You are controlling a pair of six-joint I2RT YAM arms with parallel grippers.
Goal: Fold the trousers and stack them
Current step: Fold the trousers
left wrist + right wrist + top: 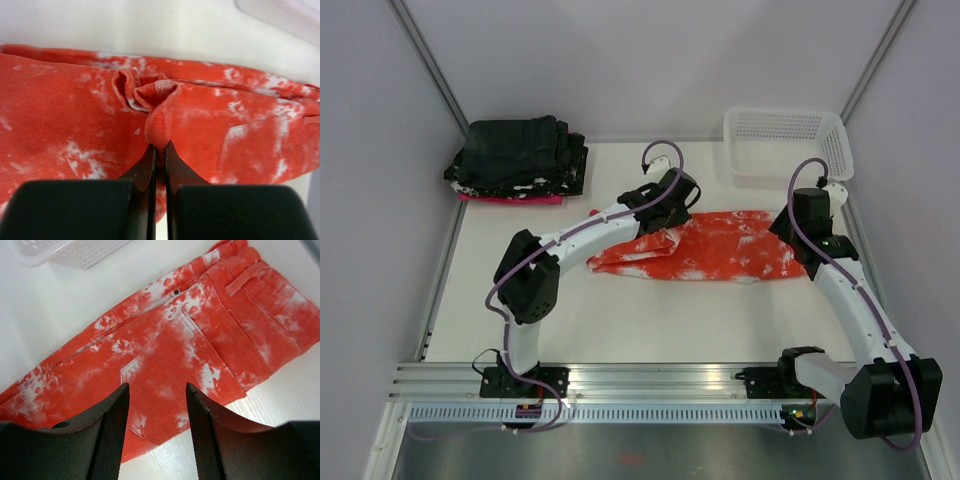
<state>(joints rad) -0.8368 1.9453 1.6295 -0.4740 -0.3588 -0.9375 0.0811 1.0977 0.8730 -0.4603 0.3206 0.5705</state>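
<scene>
Black fingers (145, 167) of the left pincer (159, 150) sit closest to the lens in the left wrist view. They are clenched flat together on a curled pinch of the trousers (65, 110), and the pinch stands up above the rest of the cloth. Seen from above, the trousers lie across the middle of the table (650, 320), long side running left to right. The pinch is left of their middle, and the waistband (260, 300) is at the right end, near the white basket (785, 145). The right pincer (156, 387) hangs released over that end, jaws half open with nothing between them. Its tips are well clear of the cloth. Black garments (520, 160) stacked on a pink cloth (510, 199) sit at the far left corner, well apart.

The step looks like a fold of the leg end over toward the waist. To do it well, the left grip should be firm and travel low, so the thin cloth drapes rather than flips or drags the layer beneath. The right pincer could press the waistband down as an anchor. Lay the pinched edge square with the waistband and let go only once the cloth rests flat. So small a pinch may slip, and a bunched release would leave a lump that spoils the stack.
</scene>
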